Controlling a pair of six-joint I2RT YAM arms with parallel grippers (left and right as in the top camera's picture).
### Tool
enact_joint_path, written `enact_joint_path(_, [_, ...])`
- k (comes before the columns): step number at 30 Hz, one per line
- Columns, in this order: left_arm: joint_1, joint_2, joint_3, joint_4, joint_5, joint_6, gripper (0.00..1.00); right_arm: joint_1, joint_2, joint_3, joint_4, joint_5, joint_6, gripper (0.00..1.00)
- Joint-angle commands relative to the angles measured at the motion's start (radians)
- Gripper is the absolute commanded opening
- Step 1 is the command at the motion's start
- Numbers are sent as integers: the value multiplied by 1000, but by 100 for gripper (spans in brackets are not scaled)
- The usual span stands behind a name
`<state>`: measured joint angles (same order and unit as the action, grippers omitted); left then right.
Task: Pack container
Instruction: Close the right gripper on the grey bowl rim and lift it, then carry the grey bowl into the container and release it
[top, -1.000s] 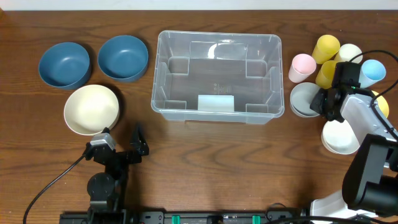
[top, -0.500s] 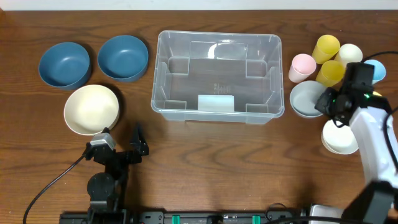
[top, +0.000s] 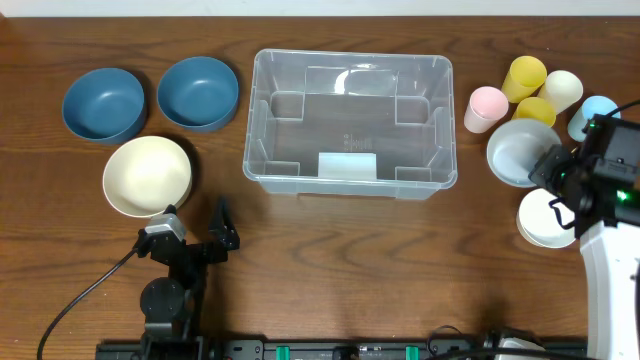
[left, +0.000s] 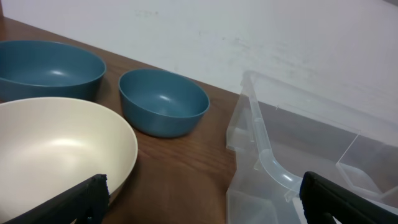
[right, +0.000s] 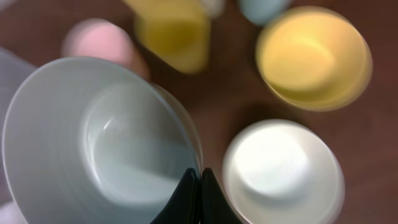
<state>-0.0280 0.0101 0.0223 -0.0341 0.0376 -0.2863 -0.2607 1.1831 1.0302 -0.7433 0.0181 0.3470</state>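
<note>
No text, brand, number or sign can be read in any view. The container (top: 330, 120) has a small dark mark (top: 350, 140) at the middle of its floor, perhaps moulded lettering, too small to make out. A pale rectangular patch (top: 347, 165) at its 6 o'clock wall shows no legible print.

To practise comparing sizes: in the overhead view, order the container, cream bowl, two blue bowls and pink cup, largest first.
1. container
2. cream bowl, marginally widest bowl
3. inner blue bowl and outer blue bowl: alike, tied
4. pink cup
</note>
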Motion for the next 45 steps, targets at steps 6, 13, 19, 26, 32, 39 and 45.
enact_joint_path(6, [-2, -6, -18, -38, -30, 17, 98, 64, -85, 11, 163, -464, -29, 1])
enact_joint_path(13, [-2, -6, -18, -38, -30, 17, 98, 241, -8, 80, 198, -371, -23, 1])
enact_joint_path(19, [-2, -6, -18, -38, -30, 17, 98, 360, 118, 201, 190, -259, -47, 1])
enact_joint_path(26, [-2, -6, -18, -38, -30, 17, 98, 466, 312, 348, 189, -108, -76, 1])
enact_joint_path(32, [-2, -6, -18, -38, -30, 17, 98, 497, 478, 414, 189, 1, -75, 1])
enact_joint_path(39, [-2, -6, -18, -38, -30, 17, 98, 497, 603, 426, 198, 31, -83, 1])
enact_joint_path(45, [-2, -6, -18, -38, -30, 17, 98, 497, 676, 426, 218, 61, -95, 1])
